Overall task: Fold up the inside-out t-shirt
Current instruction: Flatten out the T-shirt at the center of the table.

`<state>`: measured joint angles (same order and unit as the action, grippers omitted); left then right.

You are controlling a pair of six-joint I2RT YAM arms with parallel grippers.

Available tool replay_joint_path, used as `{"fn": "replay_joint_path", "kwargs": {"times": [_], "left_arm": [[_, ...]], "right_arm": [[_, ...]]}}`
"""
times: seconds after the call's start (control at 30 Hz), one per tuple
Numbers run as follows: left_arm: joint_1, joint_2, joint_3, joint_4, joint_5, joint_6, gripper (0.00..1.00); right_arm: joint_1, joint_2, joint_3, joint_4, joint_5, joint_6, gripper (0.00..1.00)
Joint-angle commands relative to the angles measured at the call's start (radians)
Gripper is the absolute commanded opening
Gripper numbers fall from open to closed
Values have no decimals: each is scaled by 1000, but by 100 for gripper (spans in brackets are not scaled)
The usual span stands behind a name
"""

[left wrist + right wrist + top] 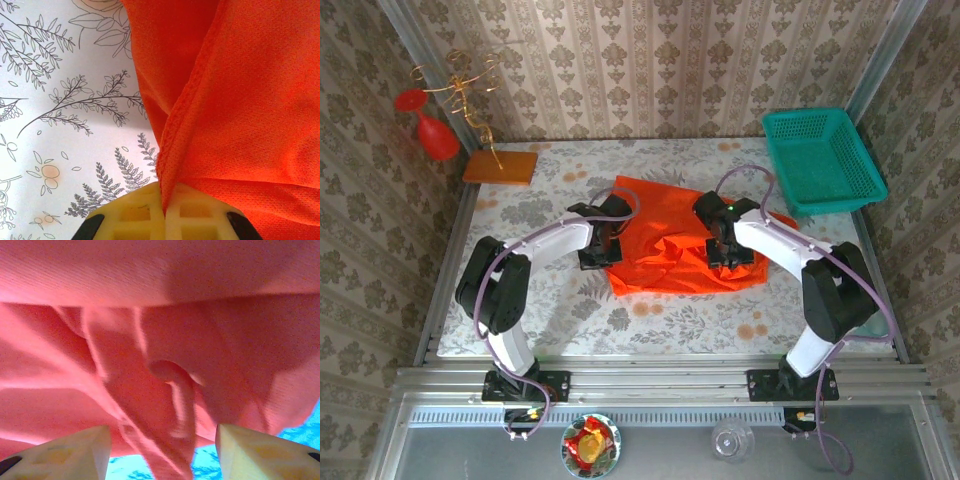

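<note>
Lying crumpled on the floral-patterned table surface (pixel 540 300), the plain bright orange-red cloth t-shirt (pixel 665 225) sits left of the teal plastic mesh basket (pixel 807 114) and nearer to the arm bases, with one cloth corner reaching close to the basket's near-left corner. The left gripper (pixel 597 255) is at the shirt edge farthest from the basket. In the left wrist view its cream-coloured fingers (pixel 140 210) are fully closed, with a stitched fold of the shirt's edge pinched between them and the bare table surface beside it. The right gripper (pixel 725 250) is over the half of the shirt closer to the basket. In the right wrist view its fingers (pixel 65 450) stand well apart; a loose fold of cloth hangs in the gap, touching neither finger, so nothing is clamped.
</note>
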<state>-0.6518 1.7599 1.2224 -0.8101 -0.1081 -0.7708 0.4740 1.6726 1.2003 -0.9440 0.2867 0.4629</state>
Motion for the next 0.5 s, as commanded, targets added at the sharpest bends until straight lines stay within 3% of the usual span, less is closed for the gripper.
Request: {"fn": "replay_joint_path", "kwargs": {"times": [0.0,0.03,0.13,0.2,0.47], "left_arm": [[11,-14,-12,-11,-1,19,0],[14,-17,-14,-15,-6,19,0],[40,-39,-23,-23,-24,33,0],[73,-63,-34,-23,-25,52,0],[264,-174,-56,-2,42,153,0]], "right_arm": [[-1,33,8,-95,156,-32,57],[-7,32,11,-98,166,-40,50],[-42,-8,24,-105,171,-60,16],[-69,-58,36,-101,149,-77,2],[-171,-226,77,-95,-37,-153,0]]}}
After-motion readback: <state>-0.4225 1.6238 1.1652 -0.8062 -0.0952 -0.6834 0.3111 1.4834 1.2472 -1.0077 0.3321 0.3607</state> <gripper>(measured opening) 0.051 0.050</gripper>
